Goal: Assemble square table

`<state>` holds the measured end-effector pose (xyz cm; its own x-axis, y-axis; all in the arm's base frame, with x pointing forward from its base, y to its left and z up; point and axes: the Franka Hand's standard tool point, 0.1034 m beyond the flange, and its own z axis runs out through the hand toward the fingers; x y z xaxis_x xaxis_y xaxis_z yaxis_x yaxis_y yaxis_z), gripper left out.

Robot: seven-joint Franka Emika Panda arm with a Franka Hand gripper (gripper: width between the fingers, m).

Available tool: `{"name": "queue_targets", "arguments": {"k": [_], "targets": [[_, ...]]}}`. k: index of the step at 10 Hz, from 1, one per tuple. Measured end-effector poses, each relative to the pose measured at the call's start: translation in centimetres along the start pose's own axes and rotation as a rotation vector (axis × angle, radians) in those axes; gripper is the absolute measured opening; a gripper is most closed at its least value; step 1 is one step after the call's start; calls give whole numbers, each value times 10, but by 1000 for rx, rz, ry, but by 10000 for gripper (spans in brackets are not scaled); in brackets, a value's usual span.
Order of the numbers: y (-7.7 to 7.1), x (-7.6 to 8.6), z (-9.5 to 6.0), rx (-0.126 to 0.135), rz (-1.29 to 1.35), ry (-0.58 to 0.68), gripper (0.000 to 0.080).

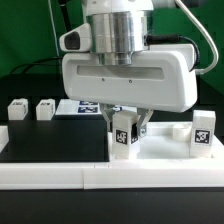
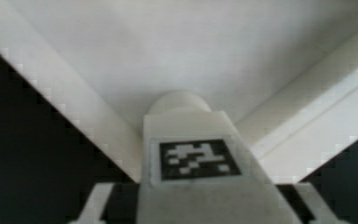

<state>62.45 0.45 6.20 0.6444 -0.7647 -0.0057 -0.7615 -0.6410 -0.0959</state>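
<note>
Exterior view: The claw [image 1: 123,128] hangs over a white tagged leg [image 1: 122,140], one finger at each flank. The leg stands upright where the black bench [image 1: 50,140] meets the white slab [image 1: 165,148], just behind the fence [image 1: 60,172] along the bench's near edge. The pads are bearing on the leg. Three more legs wait: two [image 1: 17,110] [image 1: 44,108] toward the exterior view's left, one [image 1: 204,130] on the exterior view's right. The marker board [image 1: 82,105] lies behind.

Wrist view: The leg fills the middle, a squared block with its foot at the slab's round corner socket and a black-white tag [image 2: 197,160] on its face. Smooth white plastic faces meet in a corner at the leg's foot and spread apart beyond it.

The likely risk is the leg's slick, hard plastic. An off-centre pinch could twist or tip it, or let it slide out on the lift. The fence and slab sit close by, so a tilted leg could snag on either of them.
</note>
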Motion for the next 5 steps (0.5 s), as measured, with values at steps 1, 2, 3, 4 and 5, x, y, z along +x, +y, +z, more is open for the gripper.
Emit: {"name": "queue_targets", "arguments": {"k": [1,2,3,4,5], "targets": [[-1,2,-1,-8,181,-14,288],[-1,2,-1,-11,318,-27,288],[-1,2,-1,-10,495,-51,288],[-1,2,-2,-4,657,-88,289],[0,4,-1,8,774,-113,289]]}}
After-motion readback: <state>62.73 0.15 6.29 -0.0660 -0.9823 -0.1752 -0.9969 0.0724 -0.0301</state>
